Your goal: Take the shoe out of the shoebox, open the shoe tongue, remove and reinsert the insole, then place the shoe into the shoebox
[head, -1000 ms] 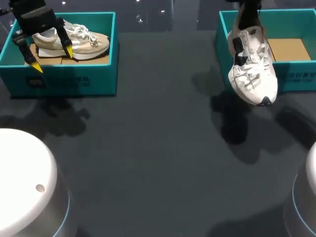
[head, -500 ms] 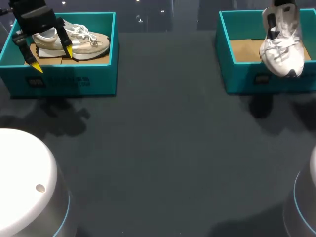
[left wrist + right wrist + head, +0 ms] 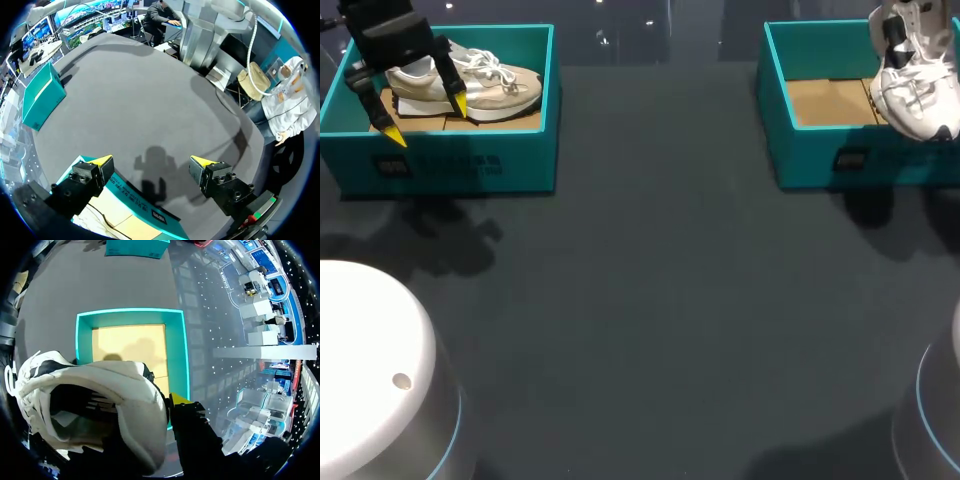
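Right tool (image 3: 165, 402) clamped on heel collar of white lace-up sneaker with black accents (image 3: 913, 80): one yellow tip outside heel, other finger hidden inside shoe. Sneaker hangs toe-down in air over right end of open teal cardboard shoebox (image 3: 820, 165) at far right corner of dark grey tabletop (image 3: 650, 300). Left tool (image 3: 427, 120) spread wide, gripping nothing, above second teal shoebox (image 3: 470, 165) at far left corner. Beige suede sneaker (image 3: 505, 88) lies inside it.

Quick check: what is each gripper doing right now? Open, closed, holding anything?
Left gripper: open, holding nothing, above the left shoebox.
Right gripper: shut on the white shoe, held over the right shoebox.
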Controlling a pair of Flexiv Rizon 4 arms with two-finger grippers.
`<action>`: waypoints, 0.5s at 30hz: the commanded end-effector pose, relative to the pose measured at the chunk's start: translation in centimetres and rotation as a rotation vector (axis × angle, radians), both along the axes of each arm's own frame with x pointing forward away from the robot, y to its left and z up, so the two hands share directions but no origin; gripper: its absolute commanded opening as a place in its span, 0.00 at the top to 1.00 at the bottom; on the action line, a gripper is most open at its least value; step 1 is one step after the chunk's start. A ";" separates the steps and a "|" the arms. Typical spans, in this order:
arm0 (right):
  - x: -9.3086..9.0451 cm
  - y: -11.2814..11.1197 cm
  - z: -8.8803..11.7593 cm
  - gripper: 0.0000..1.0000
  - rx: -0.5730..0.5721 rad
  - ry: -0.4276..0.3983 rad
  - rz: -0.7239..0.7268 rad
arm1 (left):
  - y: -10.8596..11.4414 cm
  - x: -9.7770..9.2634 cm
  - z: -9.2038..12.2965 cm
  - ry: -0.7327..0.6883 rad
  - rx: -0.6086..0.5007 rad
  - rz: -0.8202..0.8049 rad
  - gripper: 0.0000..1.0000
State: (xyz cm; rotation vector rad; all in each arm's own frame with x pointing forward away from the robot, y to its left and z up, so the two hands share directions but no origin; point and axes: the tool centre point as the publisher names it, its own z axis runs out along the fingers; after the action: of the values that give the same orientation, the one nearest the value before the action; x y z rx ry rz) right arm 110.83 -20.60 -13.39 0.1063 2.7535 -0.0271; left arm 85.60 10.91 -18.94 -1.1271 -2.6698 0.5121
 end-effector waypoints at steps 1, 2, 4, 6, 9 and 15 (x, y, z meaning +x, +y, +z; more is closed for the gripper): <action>0.4 -0.9 0.0 1.00 0.010 0.001 -0.025 | 0.1 0.0 0.0 -0.002 0.002 -0.001 0.00; 0.9 -1.8 -0.1 1.00 0.005 0.006 -0.060 | 0.1 0.0 0.0 -0.002 0.002 -0.001 0.00; 1.6 -3.4 -0.1 1.00 0.007 0.002 -0.081 | 0.1 0.0 0.0 -0.002 0.002 -0.001 0.00; 2.1 -4.7 0.0 1.00 -0.004 0.005 -0.111 | 0.1 0.0 0.0 -0.002 0.002 -0.001 0.00; 2.3 -6.3 -0.1 1.00 -0.005 0.011 -0.184 | 0.1 0.0 0.0 -0.002 0.002 -0.001 0.00; 1.5 -10.5 -0.4 1.00 0.089 -0.007 -0.607 | 0.1 0.0 0.0 -0.002 0.002 -0.001 0.00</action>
State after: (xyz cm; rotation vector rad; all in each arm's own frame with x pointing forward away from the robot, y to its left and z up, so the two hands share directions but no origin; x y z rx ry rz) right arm 112.52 -30.02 -14.10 0.5800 2.7089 -0.1018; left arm 85.60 10.91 -18.94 -1.1271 -2.6698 0.5120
